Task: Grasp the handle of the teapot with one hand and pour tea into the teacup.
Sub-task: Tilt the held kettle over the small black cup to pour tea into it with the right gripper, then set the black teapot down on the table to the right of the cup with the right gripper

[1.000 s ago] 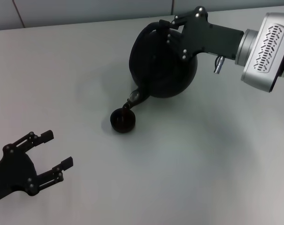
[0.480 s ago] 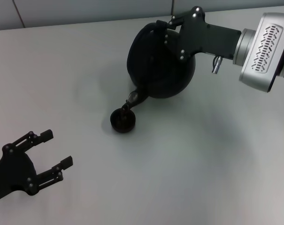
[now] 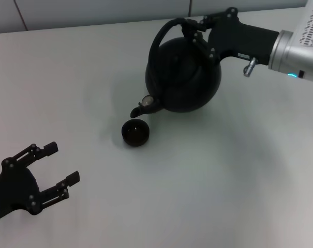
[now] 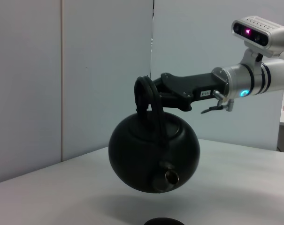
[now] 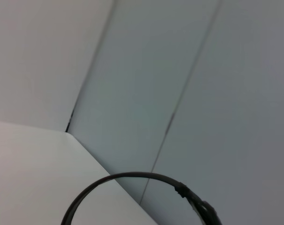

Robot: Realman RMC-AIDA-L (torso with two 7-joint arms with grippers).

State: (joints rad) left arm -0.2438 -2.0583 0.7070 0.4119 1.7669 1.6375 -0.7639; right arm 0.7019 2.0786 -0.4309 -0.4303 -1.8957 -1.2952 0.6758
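The round matte black teapot [image 3: 183,77] hangs in the air from its arched handle [image 3: 155,45]. My right gripper [image 3: 191,28] reaches in from the right and is shut on the handle's top. The spout [image 3: 144,107] points down-left, just above and behind the small dark teacup [image 3: 135,132] on the white table. In the left wrist view the teapot [image 4: 153,151] floats clear above the table, held by the right gripper [image 4: 164,92], with the cup's rim [image 4: 163,221] at the lower edge. Of the teapot, the right wrist view shows only the handle's arc [image 5: 132,177]. My left gripper [image 3: 63,163] is open and empty at the front left.
The white table [image 3: 223,181] stretches around the cup and pot. A grey panelled wall [image 3: 94,13] runs behind its far edge. My right silver forearm [image 3: 301,44] crosses the far right.
The teapot has swung back from a steep forward tilt to a lesser one, and its spout has lifted off the cup. The right wrist has rolled. The left arm has not moved.
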